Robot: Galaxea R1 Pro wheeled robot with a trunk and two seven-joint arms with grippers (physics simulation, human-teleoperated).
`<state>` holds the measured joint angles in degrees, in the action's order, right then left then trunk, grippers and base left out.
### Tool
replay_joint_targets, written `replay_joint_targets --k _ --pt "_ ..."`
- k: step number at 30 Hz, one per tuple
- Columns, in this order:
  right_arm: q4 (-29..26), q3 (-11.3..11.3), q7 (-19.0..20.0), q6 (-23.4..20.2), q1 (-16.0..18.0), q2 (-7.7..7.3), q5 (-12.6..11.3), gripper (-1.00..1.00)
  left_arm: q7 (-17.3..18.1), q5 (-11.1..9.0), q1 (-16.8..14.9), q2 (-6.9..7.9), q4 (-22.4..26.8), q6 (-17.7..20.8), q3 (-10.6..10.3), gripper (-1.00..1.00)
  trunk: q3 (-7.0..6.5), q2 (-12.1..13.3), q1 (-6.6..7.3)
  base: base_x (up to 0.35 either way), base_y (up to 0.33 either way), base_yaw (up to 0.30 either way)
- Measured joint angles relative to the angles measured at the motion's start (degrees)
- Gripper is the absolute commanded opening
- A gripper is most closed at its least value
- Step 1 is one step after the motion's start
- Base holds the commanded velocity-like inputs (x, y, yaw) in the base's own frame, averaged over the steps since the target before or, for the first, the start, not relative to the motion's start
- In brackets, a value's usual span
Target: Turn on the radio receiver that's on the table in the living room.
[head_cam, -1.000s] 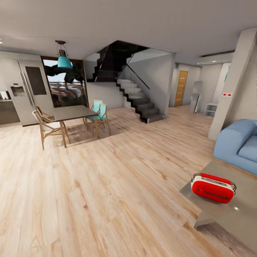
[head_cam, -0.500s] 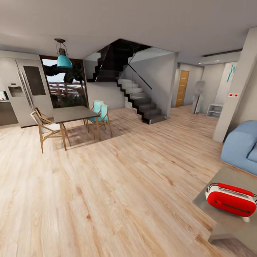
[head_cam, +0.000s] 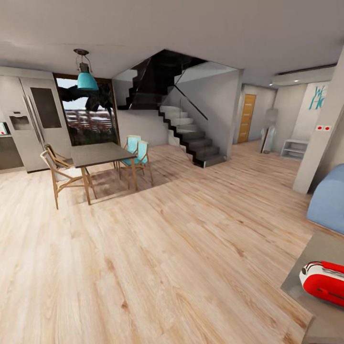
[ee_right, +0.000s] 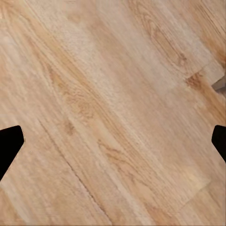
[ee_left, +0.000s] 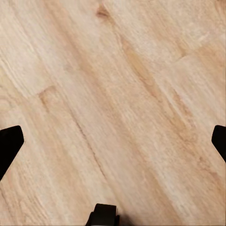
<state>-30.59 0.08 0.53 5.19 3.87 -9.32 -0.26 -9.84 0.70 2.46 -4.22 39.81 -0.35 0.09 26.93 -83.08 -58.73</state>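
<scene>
The red radio receiver point(head_cam: 325, 283) lies on the grey glass coffee table point(head_cam: 319, 252) at the head view's right edge, partly cut off by the frame. Its white side trim faces left. Both wrist views look down on light wood floor. The left gripper point(ee_left: 113, 141) is open, its dark fingertips point(ee_left: 9, 146) far apart at the frame's sides with nothing between them. The right gripper point(ee_right: 113, 143) is open too, its fingertips point(ee_right: 9, 143) spread wide over bare floor.
A blue sofa point(head_cam: 329, 200) stands beyond the coffee table at the right. A dark dining table point(head_cam: 98, 153) with turquoise chairs point(head_cam: 136, 153) stands at the back left, near a fridge point(head_cam: 36, 119). Stairs point(head_cam: 191, 138) rise at the back centre. A pillar point(head_cam: 325, 134) stands right.
The head view has moved forward: radio, coffee table and sofa have slid toward the right edge and lower in the picture. This is camera motion, not the things moving.
</scene>
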Motion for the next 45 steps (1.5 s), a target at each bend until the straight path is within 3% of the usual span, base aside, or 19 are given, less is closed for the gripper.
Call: replay_joint_targets --k 28,45 --pt "0.00 0.01 0.00 0.00 0.00 0.00 0.00 1.00 0.00 0.00 0.00 0.00 0.00 0.00 0.00 1.00 0.00 0.00 0.00 0.284 0.221 -0.003" --pt "0.00 0.01 0.00 0.00 0.00 0.00 0.00 1.00 0.01 -0.01 0.00 0.00 0.00 0.00 0.00 1.00 0.00 0.00 0.00 0.275 0.221 -0.261"
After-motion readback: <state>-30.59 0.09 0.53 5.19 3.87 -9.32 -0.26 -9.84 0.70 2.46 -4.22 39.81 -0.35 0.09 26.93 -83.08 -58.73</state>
